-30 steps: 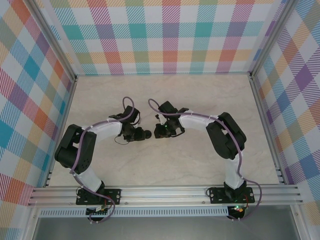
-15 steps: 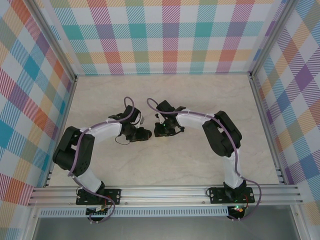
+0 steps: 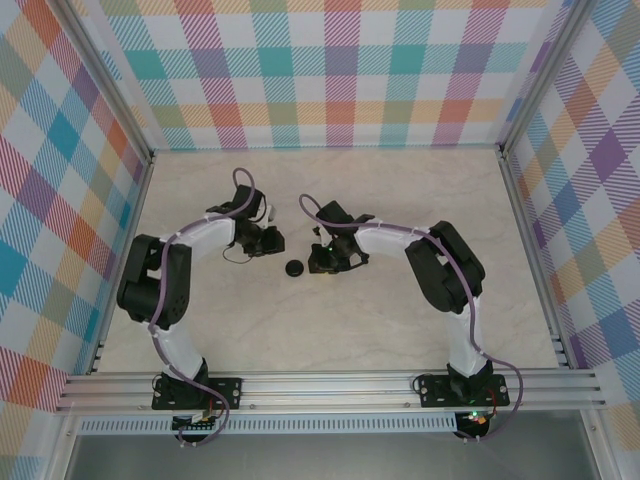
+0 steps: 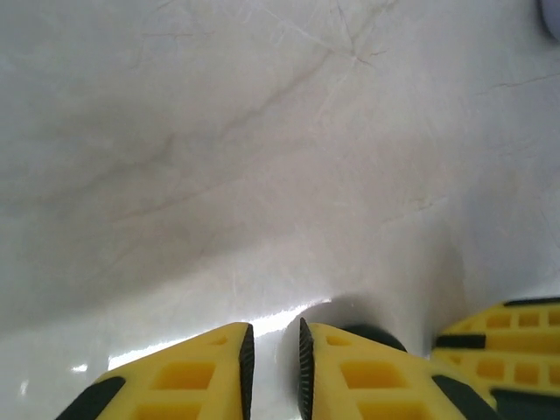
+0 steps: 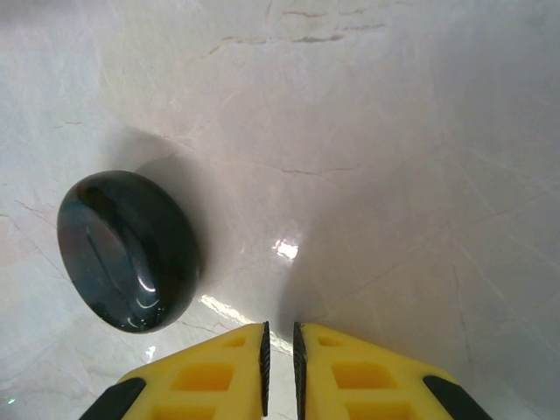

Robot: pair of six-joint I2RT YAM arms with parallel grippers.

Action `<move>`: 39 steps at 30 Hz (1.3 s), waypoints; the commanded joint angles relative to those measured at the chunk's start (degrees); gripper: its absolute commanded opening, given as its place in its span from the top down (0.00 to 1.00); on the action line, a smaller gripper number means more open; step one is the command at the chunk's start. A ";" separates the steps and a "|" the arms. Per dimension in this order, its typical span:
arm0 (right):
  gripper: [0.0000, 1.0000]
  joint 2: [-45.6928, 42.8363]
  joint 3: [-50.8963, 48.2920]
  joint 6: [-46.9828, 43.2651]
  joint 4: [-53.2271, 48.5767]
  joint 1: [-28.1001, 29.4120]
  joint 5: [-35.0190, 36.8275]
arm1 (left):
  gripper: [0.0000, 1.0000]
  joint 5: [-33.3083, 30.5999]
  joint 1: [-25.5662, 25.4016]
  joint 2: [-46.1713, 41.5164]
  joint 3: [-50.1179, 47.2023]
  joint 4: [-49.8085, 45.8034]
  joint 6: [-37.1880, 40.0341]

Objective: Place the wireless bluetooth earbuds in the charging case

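Observation:
A glossy black round charging case point(image 3: 295, 268) lies shut on the pale marble table, between the two arms. In the right wrist view the case point(image 5: 127, 249) sits to the left, ahead of my right gripper point(image 5: 280, 346), whose yellow fingers stand shut with nothing between them. My right gripper point(image 3: 316, 265) is just to the right of the case. My left gripper point(image 3: 276, 240) hovers up and to the left of the case; its jaws point(image 4: 273, 346) are slightly open and empty. A dark edge of the case point(image 4: 381, 337) peeks out behind its right finger. The earbuds are out of view.
The right gripper's yellow fingers point(image 4: 503, 337) show at the lower right of the left wrist view. A sliver of something lavender point(image 4: 553, 13) sits at that view's top right corner. Plaid walls and aluminium rails point(image 3: 330, 385) enclose the table.
My left gripper has let go of the black case and pulled back up and to the left, its jaws slightly open. The case stays on the table. The right gripper has barely moved.

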 commanded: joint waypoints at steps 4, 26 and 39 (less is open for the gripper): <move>0.82 0.19 -0.14 1.71 0.46 1.31 -3.63 | 0.80 3.80 0.44 3.77 2.24 -1.52 1.18; 0.82 3.95 6.89 -1.09 -6.26 1.33 1.60 | 0.80 7.95 -0.12 -3.40 -8.84 0.08 1.94; 0.81 5.57 10.25 -1.27 -7.93 1.33 2.28 | 0.79 10.73 -0.98 -3.44 -9.68 0.65 2.28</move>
